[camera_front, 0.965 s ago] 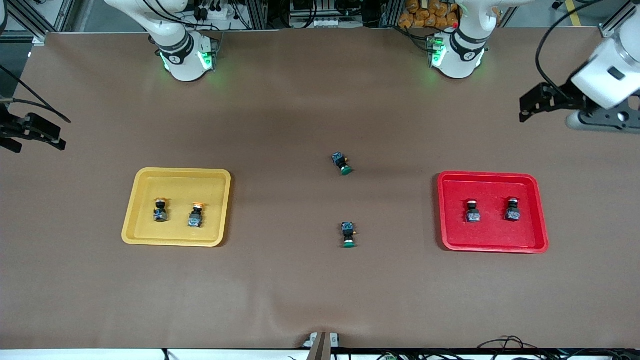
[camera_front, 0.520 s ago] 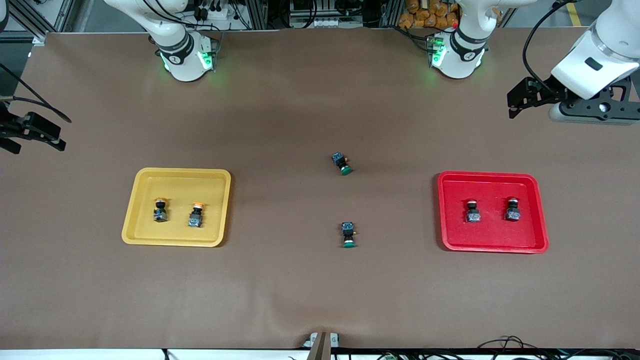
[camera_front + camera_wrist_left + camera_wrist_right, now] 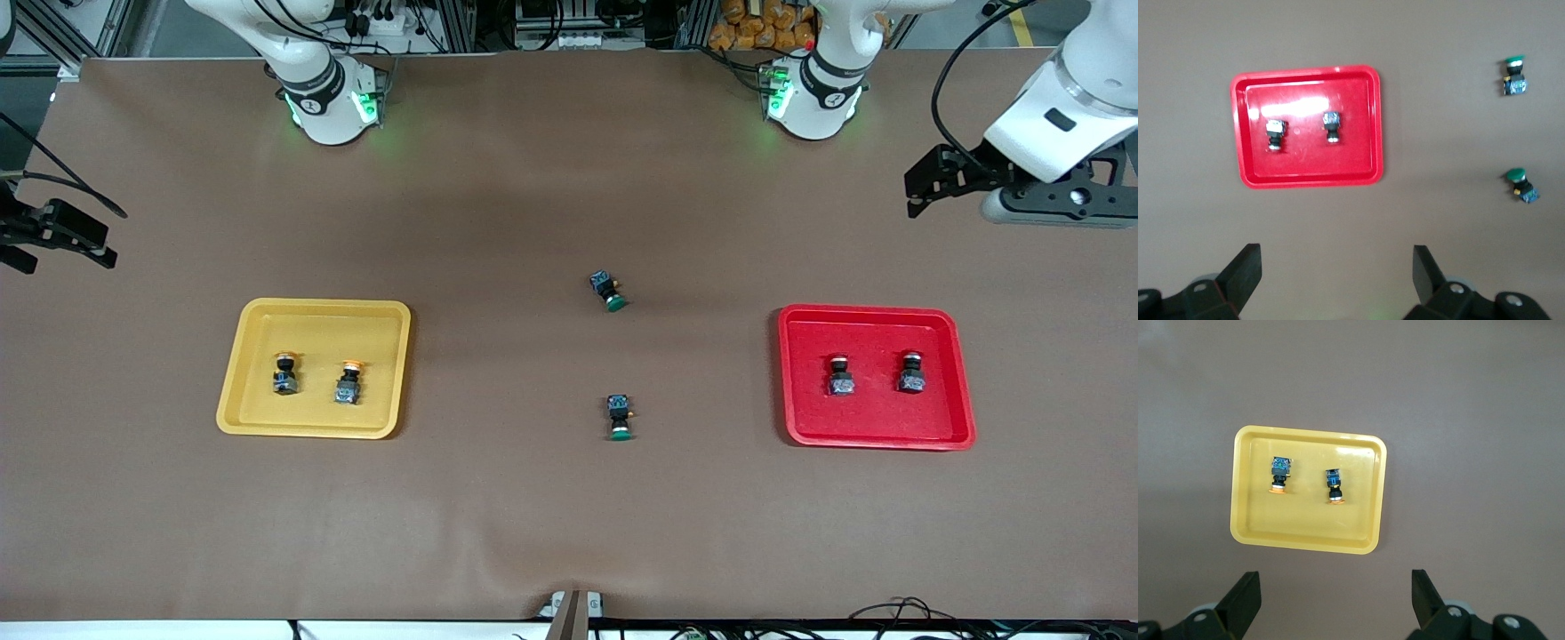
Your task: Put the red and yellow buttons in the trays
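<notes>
The yellow tray (image 3: pixel 311 329) holds two yellow-capped buttons (image 3: pixel 285 372) (image 3: pixel 348 381). The red tray (image 3: pixel 876 333) holds two red-capped buttons (image 3: pixel 841 376) (image 3: pixel 911 372). My left gripper (image 3: pixel 916 191) is open and empty, high over the bare table at the left arm's end. Its wrist view shows the red tray (image 3: pixel 1310 179), both red buttons (image 3: pixel 1273 133) (image 3: pixel 1331 125) and the open left gripper (image 3: pixel 1337 273). My right gripper (image 3: pixel 67 253) is open and empty over the table's edge at the right arm's end. Its wrist view shows the yellow tray (image 3: pixel 1305 543), both yellow buttons (image 3: pixel 1279 475) (image 3: pixel 1334 485) and the open right gripper (image 3: pixel 1336 597).
Two green-capped buttons lie on their sides on the brown mat between the trays, one (image 3: pixel 608 291) farther from the front camera, one (image 3: pixel 620 418) nearer. They also show in the left wrist view (image 3: pixel 1515 75) (image 3: pixel 1520 183).
My left gripper has shifted a little toward the table's middle and its arm has swung toward the bases. The right arm, the trays and all buttons have not moved.
</notes>
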